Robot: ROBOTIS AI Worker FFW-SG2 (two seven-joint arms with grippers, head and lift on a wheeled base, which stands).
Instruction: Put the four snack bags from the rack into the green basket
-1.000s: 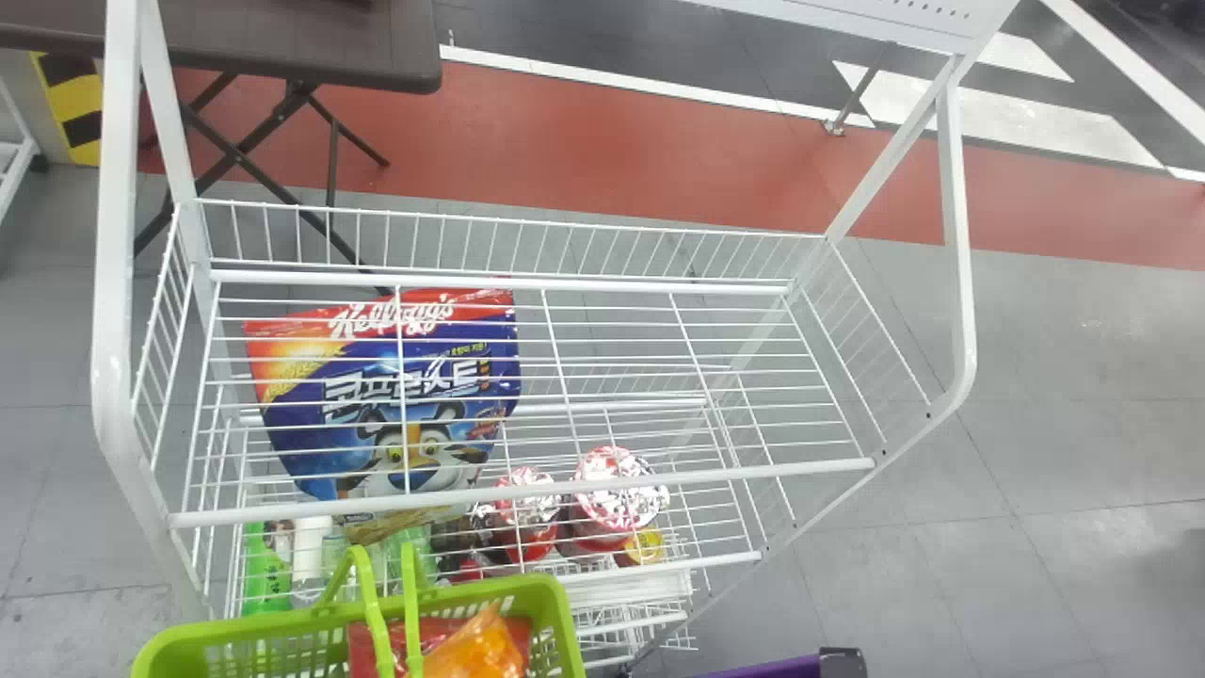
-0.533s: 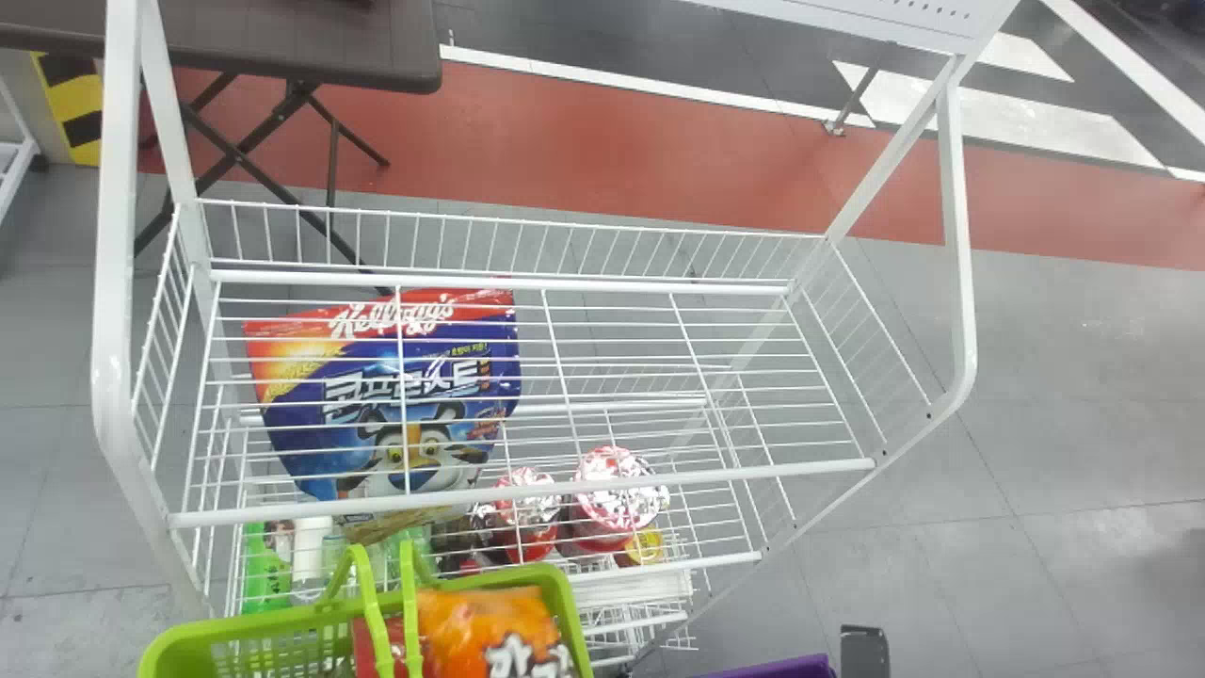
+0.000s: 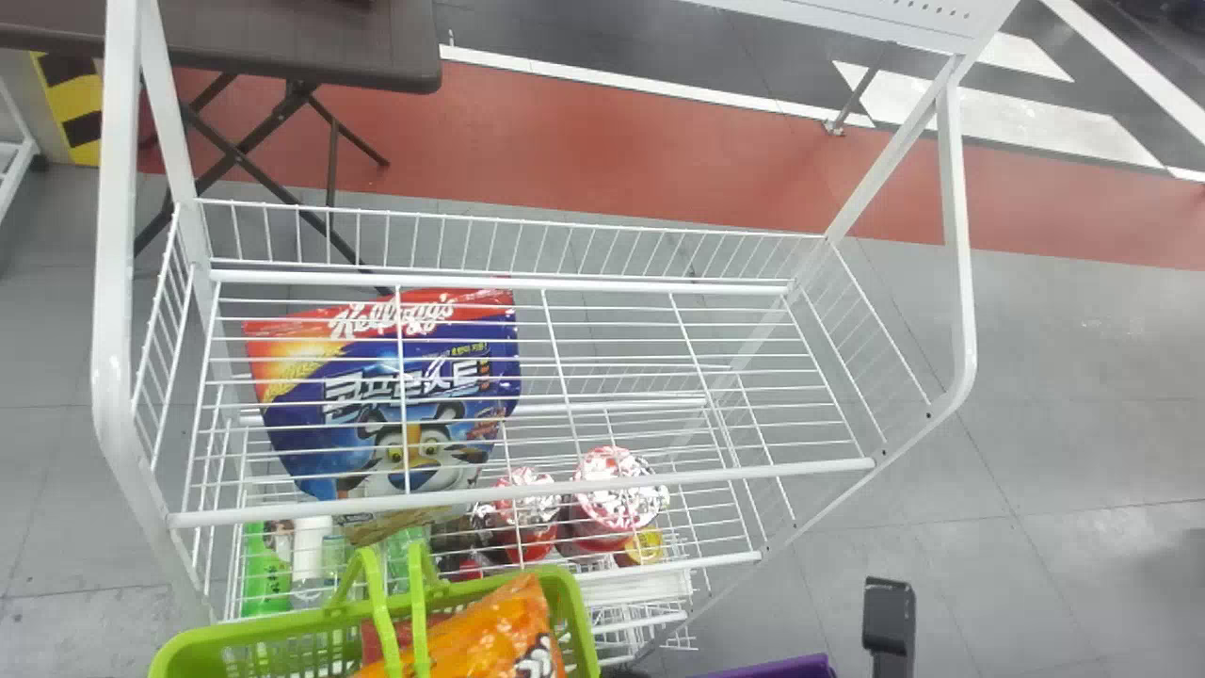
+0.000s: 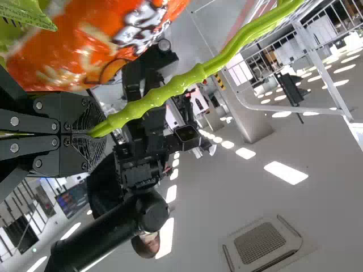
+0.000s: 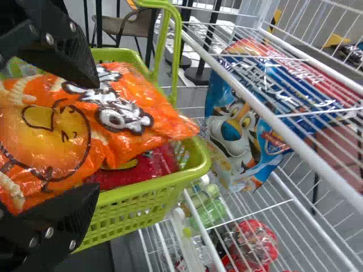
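Left gripper: fingers pressed together on a handle of the green basket. Right gripper: fingers spread, with the orange snack bag between them in the wrist view; contact cannot be told. Orange bag lies tilted in the basket, over a red snack bag, one corner reaching toward the rim. Basket is at the near side of the white rack. Blue cereal bag seen through the upper shelf wires; red-topped tubs lower down.
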